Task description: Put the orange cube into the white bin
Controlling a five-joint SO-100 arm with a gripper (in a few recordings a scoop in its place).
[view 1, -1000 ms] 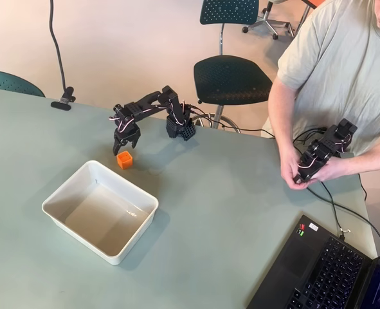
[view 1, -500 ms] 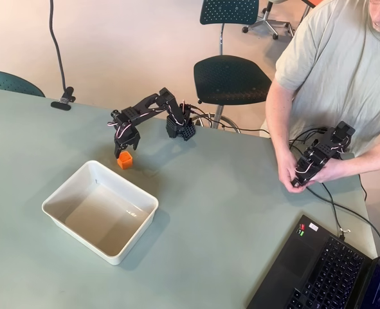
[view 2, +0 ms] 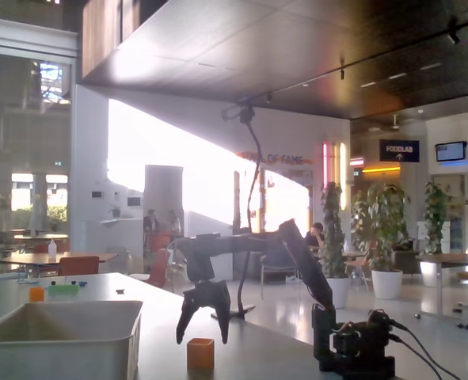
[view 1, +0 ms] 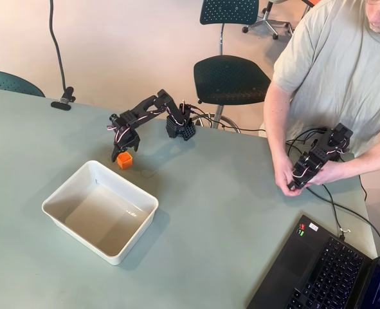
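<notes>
From the overhead view I have the pincer (view 1: 119, 153) low over the table (view 1: 241, 212), pointing down, with the cube (view 1: 125, 160) just under its fingers and slightly nearer the bottom of the picture, resting on the table. The fixed view gives me the better read: the pincer (view 2: 202, 324) hangs with its two fingers (view 2: 181, 326) spread wide, nothing between them, so it is released. In that view the cube (view 2: 201, 353) sits on the table directly below the gap, its top a little under the fingertips, and I see no contact with either finger.

The bin (view 1: 99, 210) lies on the table beyond the cube from the pincer, toward the bottom of the overhead picture, its near corner just beside the cube but apart from it. It looks empty, with a glossy floor. In the fixed view the bin (view 2: 55, 340) is to the left of the pincer and below it, close to the camera.

The arm (view 1: 152, 108) stretches out from its base (view 1: 180, 127), which stands to the right of the pincer in both views. A laptop (view 1: 325, 270) lies far off at the table's lower right corner overhead.
</notes>
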